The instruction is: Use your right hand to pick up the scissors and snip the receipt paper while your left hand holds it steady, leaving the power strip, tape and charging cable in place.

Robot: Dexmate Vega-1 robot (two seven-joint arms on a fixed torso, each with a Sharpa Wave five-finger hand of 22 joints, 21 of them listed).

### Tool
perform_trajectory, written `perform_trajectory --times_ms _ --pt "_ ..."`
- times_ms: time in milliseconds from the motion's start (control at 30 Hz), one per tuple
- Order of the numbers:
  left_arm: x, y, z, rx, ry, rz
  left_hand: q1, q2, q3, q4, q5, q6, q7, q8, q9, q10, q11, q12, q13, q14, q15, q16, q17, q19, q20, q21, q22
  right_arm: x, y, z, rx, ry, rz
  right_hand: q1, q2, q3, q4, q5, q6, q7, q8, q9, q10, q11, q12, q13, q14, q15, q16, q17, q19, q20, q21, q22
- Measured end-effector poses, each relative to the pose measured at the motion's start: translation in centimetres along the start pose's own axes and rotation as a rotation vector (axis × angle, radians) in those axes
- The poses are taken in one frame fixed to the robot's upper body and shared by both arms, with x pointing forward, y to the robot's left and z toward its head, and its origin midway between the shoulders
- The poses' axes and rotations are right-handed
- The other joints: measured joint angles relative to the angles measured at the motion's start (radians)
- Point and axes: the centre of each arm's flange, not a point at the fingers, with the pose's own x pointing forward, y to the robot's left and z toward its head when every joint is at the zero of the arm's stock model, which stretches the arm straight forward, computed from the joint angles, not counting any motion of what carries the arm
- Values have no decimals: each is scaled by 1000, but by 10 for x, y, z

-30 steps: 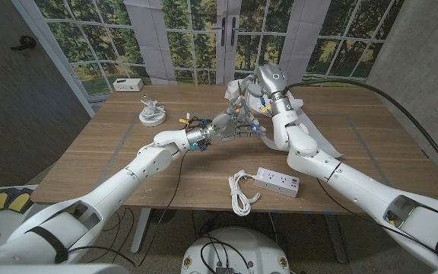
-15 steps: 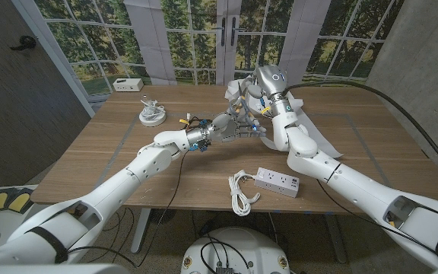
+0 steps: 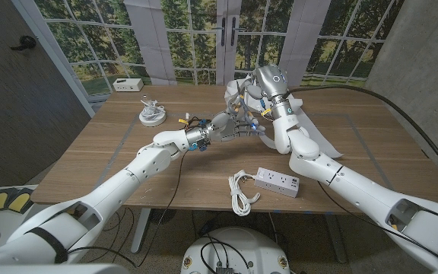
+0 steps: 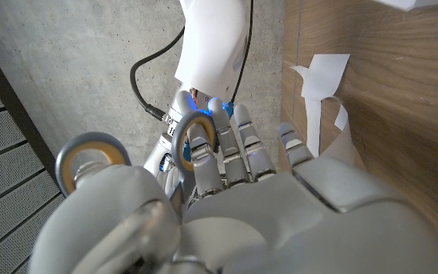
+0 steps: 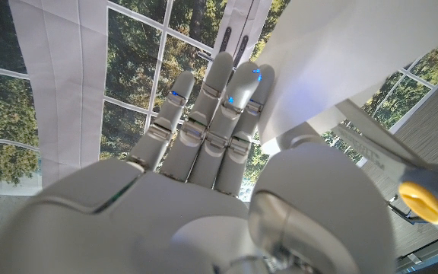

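Above the table's far middle, my left hand and right hand meet. The scissors have grey handle rings lined with orange. My left hand grips them, with a finger through one ring. The scissors' grey blade, with a yellow pivot, crosses beside my right hand. The white receipt paper runs between that hand's thumb and its straight fingers. In the head view the receipt paper trails down onto the table behind the right forearm.
A white power strip lies near the table's front edge, with a coiled white cord to its left. A coiled charging cable sits at the far left. A white box stands on the table's back left corner.
My right forearm has drifted slightly to the right. Both hands stay together at the paper.
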Motion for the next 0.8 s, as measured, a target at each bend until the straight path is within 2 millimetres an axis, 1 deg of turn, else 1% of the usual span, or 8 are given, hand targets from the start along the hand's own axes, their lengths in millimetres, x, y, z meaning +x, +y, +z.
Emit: perform_trajectory --times_ms 133,233,267,300,367,467,700,800 --pt "-1 1 -1 -3 0 3 0 0 0 0 0 0 0 0 0 0 0 0 0 0 0 0 0 0 0 0 0 -1 -1 0 3 -2 -7 0 0 0 0 -2 -5 5 0 0 -2 2 0 0 1 -1 -3 1 0 0 0 0" --pt "-1 2 -1 -3 -1 2 0 0 0 0 0 2 -2 0 0 0 0 0 -2 0 0 0 0 0 0 0 0 -1 -1 0 4 -3 -11 0 0 -5 3 -6 -5 5 0 0 -2 2 0 -4 1 -1 -3 1 0 0 0 0" --pt "-1 2 -1 -4 -1 2 0 0 0 0 0 2 -2 0 0 0 0 0 -2 0 0 0 0 0 0 0 0 -1 -1 0 4 -3 -12 11 11 -6 3 -8 -5 5 0 0 -4 0 6 -4 1 -1 -3 1 0 0 0 0" --pt "-1 2 -1 -4 -2 1 0 0 0 0 0 2 -2 0 0 0 0 0 -3 0 0 0 0 0 0 0 0 -1 -1 0 5 -4 -13 12 12 -6 2 -9 -5 5 -1 0 -4 0 7 -3 1 -1 -3 1 0 0 0 0" --pt "0 3 0 -3 -2 1 0 0 0 0 0 2 -2 0 0 0 0 0 -3 0 0 0 0 0 0 0 0 -1 -1 0 6 -5 -15 12 12 -8 3 -12 -5 5 -7 0 -6 -2 7 -4 1 -1 -3 1 0 0 0 0" --pt "-1 3 0 -4 -2 -1 0 0 0 0 0 2 -2 0 0 0 1 3 -1 0 0 0 0 0 0 0 0 -1 -1 1 7 -8 -17 12 12 -8 3 -15 -11 0 -8 0 -9 -2 7 -5 1 -1 -3 5 0 0 0 0" --pt "0 4 0 -4 -5 -3 0 0 0 0 0 2 -2 0 0 2 -1 3 -2 4 -4 0 0 0 0 0 0 -2 -2 1 11 -14 -27 12 12 -11 0 -20 -11 0 -8 -5 -9 -2 10 -5 1 -1 -3 5 0 0 0 0" --pt "0 4 0 -5 -7 -4 0 0 0 0 0 4 -4 0 0 2 -1 7 -2 5 -5 0 0 0 0 0 0 -2 -2 1 13 -14 -28 12 12 -12 1 -20 -11 0 -14 -5 -9 -2 14 -7 1 -1 -3 10 0 0 0 0"
